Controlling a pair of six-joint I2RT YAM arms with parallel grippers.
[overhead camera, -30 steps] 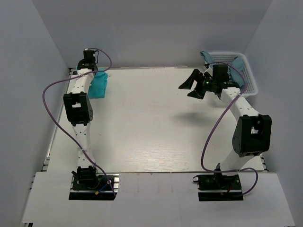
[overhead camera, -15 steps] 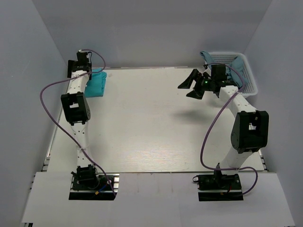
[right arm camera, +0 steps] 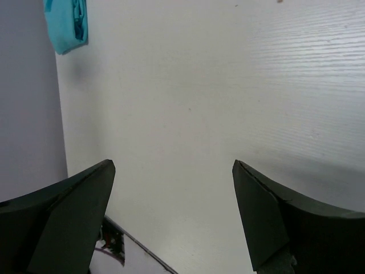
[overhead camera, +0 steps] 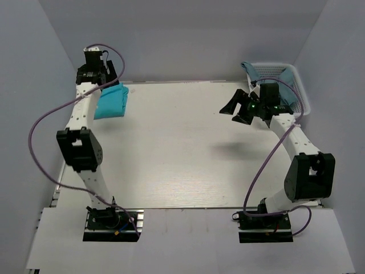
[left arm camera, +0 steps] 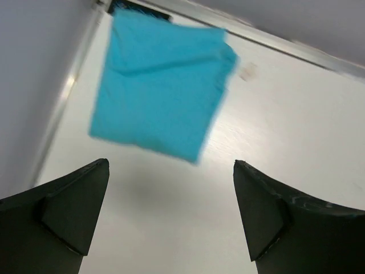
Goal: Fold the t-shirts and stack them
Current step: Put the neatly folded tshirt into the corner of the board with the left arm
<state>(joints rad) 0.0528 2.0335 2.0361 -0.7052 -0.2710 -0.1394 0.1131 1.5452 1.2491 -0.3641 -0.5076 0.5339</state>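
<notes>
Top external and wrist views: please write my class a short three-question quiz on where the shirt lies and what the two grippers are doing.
1. Where on the table does the folded turquoise t-shirt lie?
2. True or false: the left gripper is shut on the folded turquoise t-shirt.
3. Fill in: the right gripper has its jaws ____ and holds nothing.

Key
1. In the far left corner.
2. False: it is open above the shirt, not touching it.
3. Open.
</notes>
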